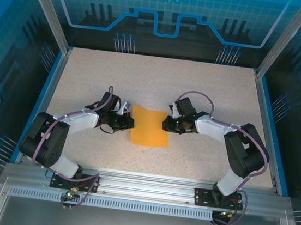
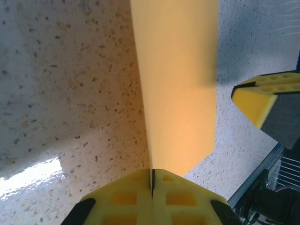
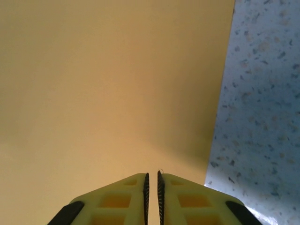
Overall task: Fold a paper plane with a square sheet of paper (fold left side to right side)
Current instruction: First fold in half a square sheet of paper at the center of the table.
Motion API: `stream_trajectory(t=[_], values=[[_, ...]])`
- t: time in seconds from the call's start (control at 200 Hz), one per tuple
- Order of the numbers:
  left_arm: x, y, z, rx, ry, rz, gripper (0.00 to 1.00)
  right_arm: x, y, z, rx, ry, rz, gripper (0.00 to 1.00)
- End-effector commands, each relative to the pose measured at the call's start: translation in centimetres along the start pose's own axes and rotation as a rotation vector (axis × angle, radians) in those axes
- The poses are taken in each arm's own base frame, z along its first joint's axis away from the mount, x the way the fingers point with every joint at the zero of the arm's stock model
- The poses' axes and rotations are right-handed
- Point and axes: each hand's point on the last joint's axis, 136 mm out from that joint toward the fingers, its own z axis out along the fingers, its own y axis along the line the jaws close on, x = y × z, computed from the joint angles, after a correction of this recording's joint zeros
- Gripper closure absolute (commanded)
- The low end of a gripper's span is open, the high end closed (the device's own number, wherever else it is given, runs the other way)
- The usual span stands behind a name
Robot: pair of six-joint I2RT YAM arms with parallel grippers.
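On the left gripper point(image 2: 152, 177) the jaws are clamped on the left edge of the orange sheet point(image 1: 150, 126). On the right gripper point(image 3: 152, 177) they are almost together; I cannot tell if they grip. The sheet lies unfolded mid-bench point(image 1: 213, 93), so the first fold is probably starting. Next, the left edge should go over to the right.

You're seeing the square sheet of paper point(image 3: 117, 93) running off the top and left edges in the right wrist view. The right pincer point(image 3: 152, 180) is showing a dark slit that isn't telling you whether paper is sitting inside. In the left wrist view the sheet is running off the top and the left pincer point(image 2: 152, 183) is getting cropped at the bottom. From above, both contacts are reading too small to judge.
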Motion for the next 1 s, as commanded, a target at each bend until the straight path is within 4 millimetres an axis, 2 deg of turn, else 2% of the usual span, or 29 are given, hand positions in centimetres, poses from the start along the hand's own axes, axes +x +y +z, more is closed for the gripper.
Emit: stream_trajectory(t=[0.0,0.155,0.33,0.52,0.745,0.945,0.955,0.995], values=[[-0.1,0.1,0.1,-0.028,0.022,0.028,0.97,0.0,0.1,0.9,0.021,0.02,0.013,0.85],[-0.6,-1.2,0.0,0.016,0.017,0.031,0.88,1.4,-0.8,2.1,0.074,0.088,0.021,0.85],[-0.8,-3.1,0.2,0.066,0.029,0.049,0.69,2.9,-1.7,2.9,0.129,0.144,0.024,0.85],[-0.3,-5.0,1.6,0.106,0.066,0.071,0.5,3.2,-1.9,3.0,0.132,0.14,0.028,0.85],[0.4,-5.7,3.6,0.101,0.111,0.089,0.43,1.8,-0.3,2.0,0.019,0.05,0.031,0.81],[0.5,-5.5,4.1,0.089,0.117,0.091,0.44,-0.9,1.8,-1.0,-0.095,-0.068,0.012,0.71],[0.5,-5.5,4.1,0.088,0.117,0.09,0.44,-0.3,1.4,-0.9,-0.093,-0.058,0.018,0.7],[0.5,-5.4,4.2,0.085,0.116,0.089,0.44,-0.4,1.6,-1.4,-0.116,-0.07,0.022,0.67]])
